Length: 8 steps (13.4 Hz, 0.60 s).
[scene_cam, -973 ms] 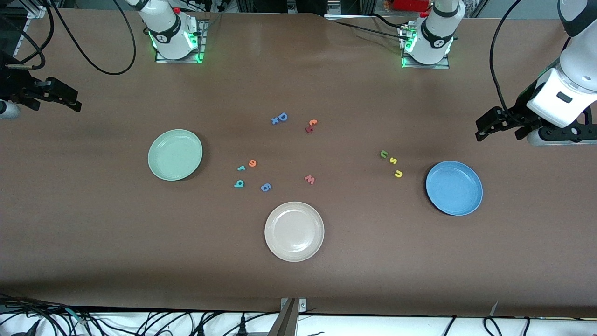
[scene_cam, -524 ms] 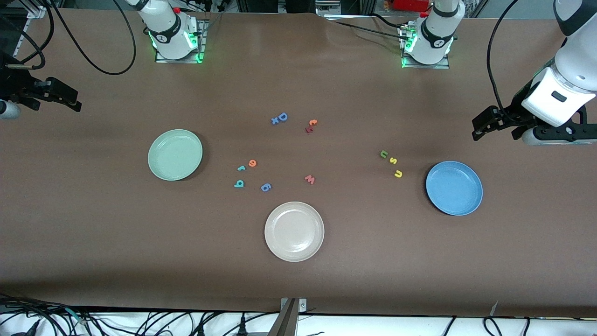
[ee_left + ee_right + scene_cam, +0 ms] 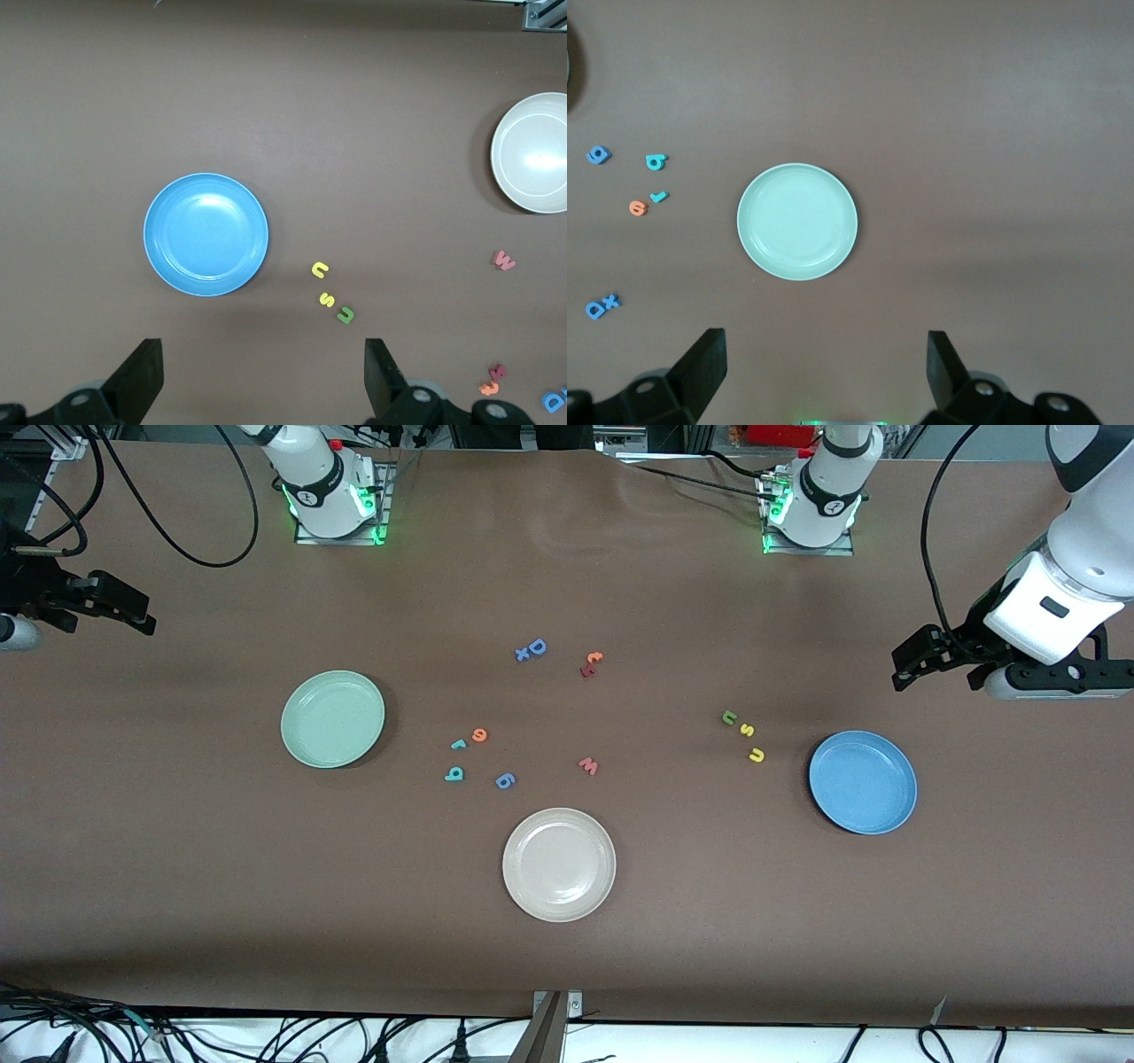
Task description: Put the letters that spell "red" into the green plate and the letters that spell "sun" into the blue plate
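left claw (image 3: 930,662) is up in the air over bare worktop (image 3: 177,868) at the left arm's end, fingers (image 3: 142,376) spread wide, grasping nothing. right claw (image 3: 111,607) hangs over the worktop at the right arm's end, fingers (image 3: 704,363) also spread, nothing in it.

blue plate (image 3: 862,782) sits on the worktop toward the left arm's end, nothing in it. just beside it, toward the middle, the "sun" letters lie in a short slanted row: green n (image 3: 729,717), yellow-orange s (image 3: 747,730), yellow u (image 3: 756,755), u nearest the front cam.

green plate (image 3: 332,718) sits toward the right arm's end, also holding nothing. "red" letters lie between it and the middle: orange e (image 3: 479,734), teal r (image 3: 458,744), teal d (image 3: 454,774), close together but apart.

others: blue g (image 3: 504,780) beside the d, pink-red w (image 3: 588,765), blue D and x (image 3: 531,649) touching, orange t (image 3: 594,658) w/ a red piece next to it. beige-white plate (image 3: 558,864) lies mid-worktop, nearest the front cam.
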### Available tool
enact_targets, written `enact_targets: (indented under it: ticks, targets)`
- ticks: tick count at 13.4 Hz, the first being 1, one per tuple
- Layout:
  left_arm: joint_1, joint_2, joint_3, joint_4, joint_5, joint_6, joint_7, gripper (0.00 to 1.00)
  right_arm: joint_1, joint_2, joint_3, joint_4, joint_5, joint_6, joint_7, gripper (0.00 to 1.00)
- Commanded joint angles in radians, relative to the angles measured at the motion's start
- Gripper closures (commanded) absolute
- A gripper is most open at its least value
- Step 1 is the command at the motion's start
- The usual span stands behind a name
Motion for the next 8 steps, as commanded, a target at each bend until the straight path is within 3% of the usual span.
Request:
enact_targets:
  ticks: [1, 5, 8]
  targets:
    - [-0.004, 0.031, 0.002, 0.006, -0.035, -0.004, 0.004, 0.00, -0.003, 0.001, 0.004, 0.008, 0.014, -0.026, 0.007, 0.00]
    - [-0.025, 0.089, 0.002, 0.004, -0.035, 0.008, -0.005, 0.00, 0.012, 0.026, 0.012, -0.003, 0.016, -0.033, 0.003, 0.00]
    - [-0.043, 0.147, 0.003, 0.004, -0.032, 0.019, -0.005, 0.00, 0.086, 0.044, 0.019, -0.010, 0.016, -0.034, 0.024, 0.00]
